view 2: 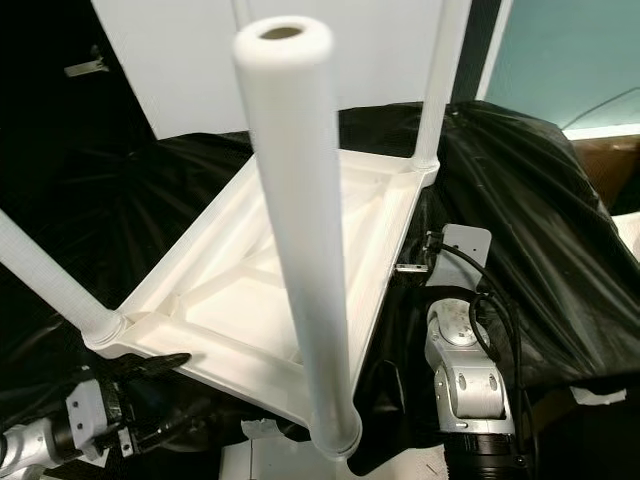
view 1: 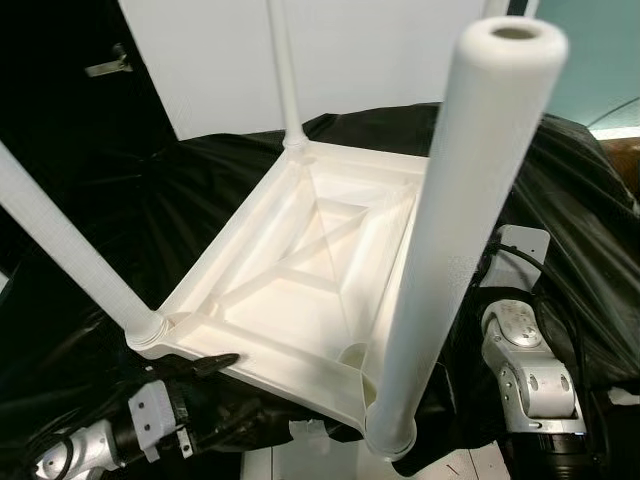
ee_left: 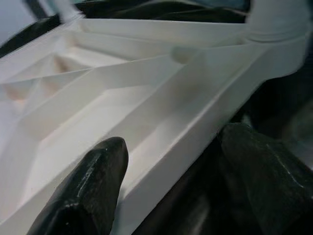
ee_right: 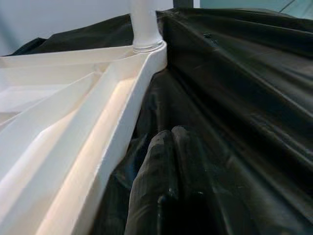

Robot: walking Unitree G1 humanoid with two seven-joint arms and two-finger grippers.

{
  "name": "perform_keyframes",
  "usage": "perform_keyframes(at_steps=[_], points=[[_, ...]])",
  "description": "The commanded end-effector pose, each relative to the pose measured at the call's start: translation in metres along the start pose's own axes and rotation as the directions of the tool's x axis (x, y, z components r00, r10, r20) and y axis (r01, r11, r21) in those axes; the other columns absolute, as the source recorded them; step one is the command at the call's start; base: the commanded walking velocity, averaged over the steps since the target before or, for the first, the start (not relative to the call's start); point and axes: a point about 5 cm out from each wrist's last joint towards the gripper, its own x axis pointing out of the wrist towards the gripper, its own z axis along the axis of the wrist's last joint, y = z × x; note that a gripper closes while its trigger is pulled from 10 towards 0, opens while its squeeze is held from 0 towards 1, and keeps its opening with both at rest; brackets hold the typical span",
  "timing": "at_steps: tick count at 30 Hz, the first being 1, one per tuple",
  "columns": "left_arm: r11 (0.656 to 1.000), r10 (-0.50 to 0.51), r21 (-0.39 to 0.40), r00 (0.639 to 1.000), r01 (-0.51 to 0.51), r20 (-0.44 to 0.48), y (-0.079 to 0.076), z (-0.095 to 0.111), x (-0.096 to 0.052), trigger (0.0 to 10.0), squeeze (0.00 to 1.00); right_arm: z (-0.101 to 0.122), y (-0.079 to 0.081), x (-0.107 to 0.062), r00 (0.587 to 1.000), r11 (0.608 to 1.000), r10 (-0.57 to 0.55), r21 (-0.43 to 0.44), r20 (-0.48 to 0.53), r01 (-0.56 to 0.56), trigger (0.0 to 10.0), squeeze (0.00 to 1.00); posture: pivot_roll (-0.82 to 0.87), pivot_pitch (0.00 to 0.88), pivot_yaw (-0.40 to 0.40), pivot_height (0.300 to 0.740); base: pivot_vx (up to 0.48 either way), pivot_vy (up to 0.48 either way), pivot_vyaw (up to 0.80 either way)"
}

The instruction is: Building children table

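Note:
A white plastic children's table point(view 1: 300, 290) lies upside down on a black cloth point(view 1: 580, 230), its ribbed underside facing up. Legs stand in its corners: one close to me point(view 1: 460, 220), one at the near left point(view 1: 70, 250), one at the far left point(view 1: 285, 80) and one at the far right point(view 2: 440, 80). My left gripper point(ee_left: 175, 137) is open at the near-left edge, one finger point(ee_left: 98, 186) over the underside and the other outside the rim. My right gripper point(ee_right: 171, 133) is shut and empty, lying on the cloth beside the table's right edge.
The cloth covers a raised surface and hangs in folds around the table. A white panel point(view 1: 380, 50) stands behind it. Pale floor point(view 1: 300, 465) shows below the near edge. My right arm point(view 2: 465, 370) rises beside the cloth with a cable looped over it.

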Motion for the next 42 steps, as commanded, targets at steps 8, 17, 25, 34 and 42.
perform_keyframes(at_steps=[8, 17, 25, 34, 42], points=[[0.969, -0.249, -0.012, 0.965, 0.249, -0.083, -0.003, -0.004, 0.003, 10.0, 0.00, -0.005, -0.003, -0.003, 1.000, 1.000, -0.022, 0.001, -0.023, 0.022, 10.0, 0.00, 0.05, 0.000, 0.073, 0.740, 0.000, 0.000, 0.00], [0.952, -0.305, -0.003, 0.951, 0.305, -0.057, 0.003, -0.003, 0.030, 10.0, 0.00, -0.005, -0.003, -0.003, 0.999, 0.999, -0.031, 0.004, -0.023, 0.031, 10.0, 0.00, 0.04, 0.000, 0.081, 0.740, 0.000, 0.000, 0.00], [0.970, -0.240, 0.035, 0.971, 0.240, -0.017, 0.022, 0.001, 0.029, 10.0, 0.00, -0.006, -0.005, -0.004, 0.999, 0.999, -0.043, 0.005, -0.023, 0.043, 10.0, 0.00, 0.04, 0.000, 0.084, 0.740, 0.000, 0.000, 0.00], [0.982, -0.160, 0.100, 0.987, 0.158, 0.011, 0.040, 0.007, 0.021, 10.0, 0.00, -0.006, -0.004, -0.004, 0.999, 0.999, -0.040, 0.004, -0.024, 0.040, 10.0, 0.00, 0.04, 0.000, 0.080, 0.740, 0.000, 0.000, 0.00], [0.977, -0.158, 0.144, 0.987, 0.157, -0.004, 0.042, 0.006, 0.019, 10.0, 0.00, -0.006, -0.003, -0.003, 0.999, 0.999, -0.032, 0.002, -0.022, 0.032, 10.0, 0.00, 0.04, 0.000, 0.071, 0.740, 0.000, 0.000, 0.00]])
